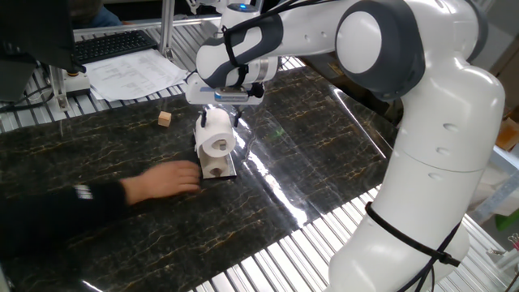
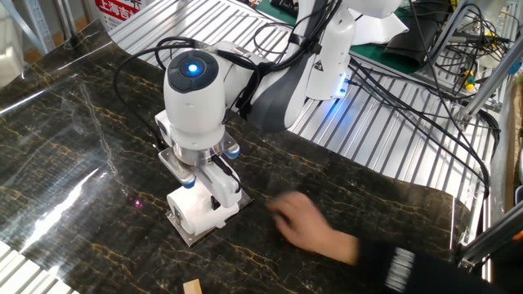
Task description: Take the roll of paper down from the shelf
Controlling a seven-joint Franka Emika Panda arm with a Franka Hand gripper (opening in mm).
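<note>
A dark marbled tabletop (image 1: 122, 162) lies on ribbed metal benching (image 2: 392, 139), with black cables (image 2: 425, 90) strewn behind.

Person's hand (image 1: 162, 180) motion-blurred; gripper (image 2: 208, 196) fingertips hidden against roll of paper (image 1: 216, 139)
</note>
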